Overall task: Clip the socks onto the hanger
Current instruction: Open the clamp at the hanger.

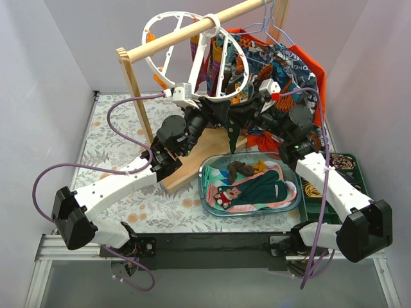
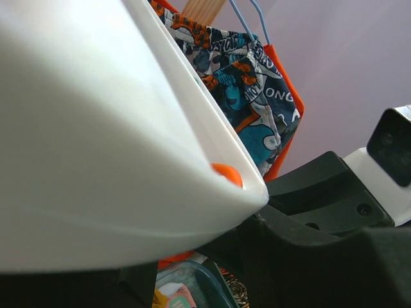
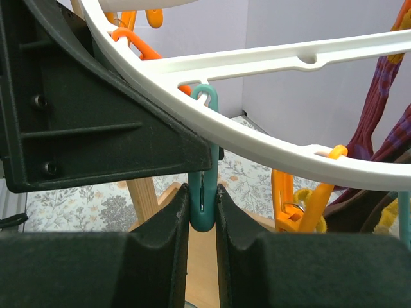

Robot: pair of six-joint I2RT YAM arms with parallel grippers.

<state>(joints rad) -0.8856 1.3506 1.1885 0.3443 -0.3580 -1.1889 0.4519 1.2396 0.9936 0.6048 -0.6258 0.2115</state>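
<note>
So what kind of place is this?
Probably a robot lab's pretend laundry corner: plain walls box in a table, with a peg hanger on a wooden rail and a tub of socks.

robot lab test cell, dressed up as a laundry corner. tells: plain partition walls [image 1: 38, 77] box in the left, back and right of the top view. aluminium extrusion frame [image 1: 64, 247] along the bottom edge. left arm [image 1: 122, 183] and right arm [image 1: 334, 186] bolted to a black base plate [image 1: 212, 242], purple cables [image 1: 122, 106] looping loose. the domestic stuff reads as props: floral-cloth table [image 1: 109, 128], wooden rail [image 1: 186, 32] top centre with hanger [image 1: 172, 14], teal clip peg [image 3: 204, 199], shirt [image 1: 289, 70]; clear tub [image 1: 202, 179] of socks [image 1: 263, 186] lower centre.
</note>
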